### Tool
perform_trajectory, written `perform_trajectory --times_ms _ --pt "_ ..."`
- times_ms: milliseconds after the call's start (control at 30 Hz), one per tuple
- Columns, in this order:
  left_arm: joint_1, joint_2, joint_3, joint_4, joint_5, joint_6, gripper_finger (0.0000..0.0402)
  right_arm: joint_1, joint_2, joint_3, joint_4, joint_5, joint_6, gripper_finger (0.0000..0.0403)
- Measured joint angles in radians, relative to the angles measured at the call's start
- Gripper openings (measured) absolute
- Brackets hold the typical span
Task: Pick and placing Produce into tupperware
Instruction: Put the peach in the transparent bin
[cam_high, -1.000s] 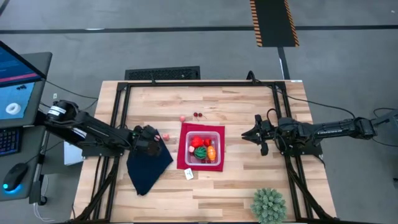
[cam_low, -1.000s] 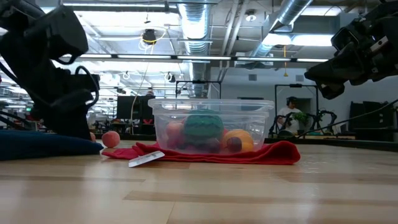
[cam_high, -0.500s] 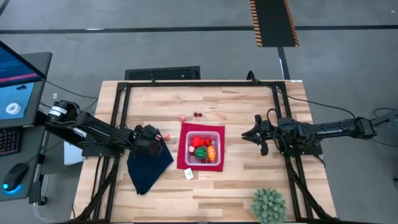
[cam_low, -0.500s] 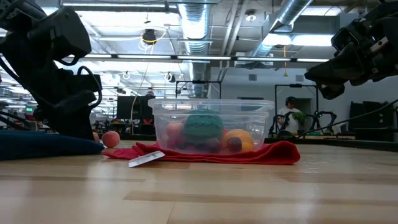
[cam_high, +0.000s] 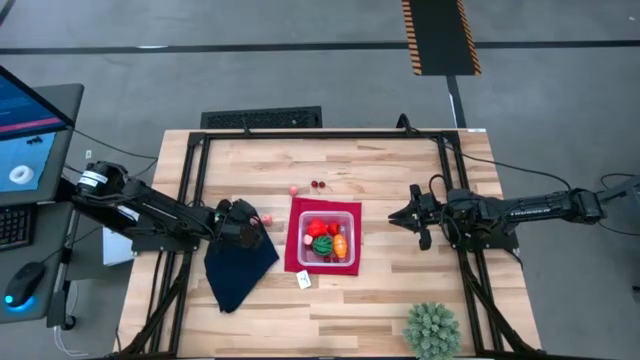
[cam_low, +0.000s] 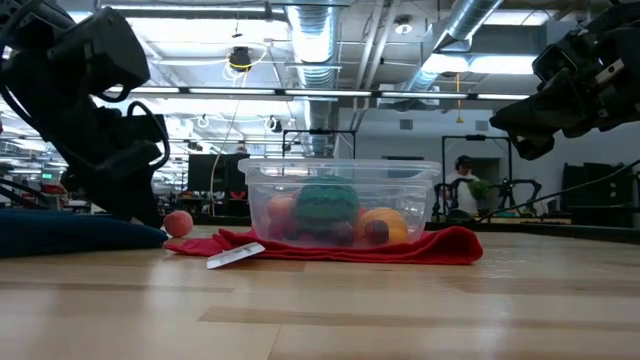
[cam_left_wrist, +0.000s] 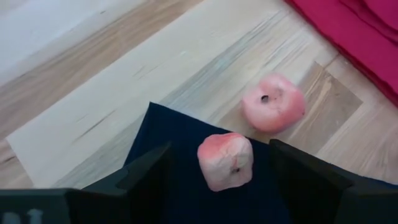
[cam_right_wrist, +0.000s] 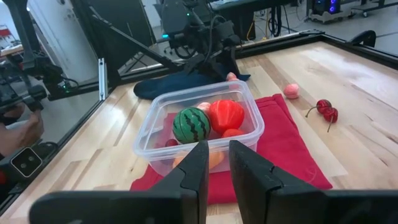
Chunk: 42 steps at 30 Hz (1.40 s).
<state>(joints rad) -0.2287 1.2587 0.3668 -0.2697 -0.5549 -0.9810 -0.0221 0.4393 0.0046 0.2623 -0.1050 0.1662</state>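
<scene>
My left gripper (cam_left_wrist: 225, 186) is open and tipped down over the corner of the dark navy cloth (cam_high: 238, 268). Its fingers stand on either side of a pink fruit (cam_left_wrist: 225, 160) that lies on the cloth, and they do not touch it. A second pink fruit (cam_left_wrist: 273, 104) lies on the wood just beyond. The clear tupperware (cam_high: 346, 216) sits on a red mat (cam_high: 294, 248) and holds a green striped ball (cam_right_wrist: 191, 124), a red fruit (cam_right_wrist: 227, 114) and an orange one (cam_high: 341, 243). My right gripper (cam_high: 405, 216) waits slightly open, right of the tupperware, above the table.
A small pink fruit (cam_high: 293, 189) and a pair of cherries (cam_high: 318, 185) lie on the wood beyond the mat. A white tag (cam_high: 304, 281) lies at the mat's near edge. A spiky green plant ball (cam_high: 433, 330) stands at the near right edge.
</scene>
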Motion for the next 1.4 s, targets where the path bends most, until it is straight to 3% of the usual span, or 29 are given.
perform_trajectory --times_ms 333,933,1400 --pt "0.0 0.0 0.0 -0.001 0.0 -0.002 0.0246 0.0 0.0 0.0 0.0 0.0 0.0 0.0088" --pt "0.0 0.0 0.001 -0.001 0.005 -0.022 0.0123 0.0 0.0 0.0 0.0 0.0 0.0 0.0088" --pt "-0.002 -0.005 0.089 -0.016 -0.005 0.099 0.0113 0.0 0.0 0.0 0.0 0.0 0.0 0.0088"
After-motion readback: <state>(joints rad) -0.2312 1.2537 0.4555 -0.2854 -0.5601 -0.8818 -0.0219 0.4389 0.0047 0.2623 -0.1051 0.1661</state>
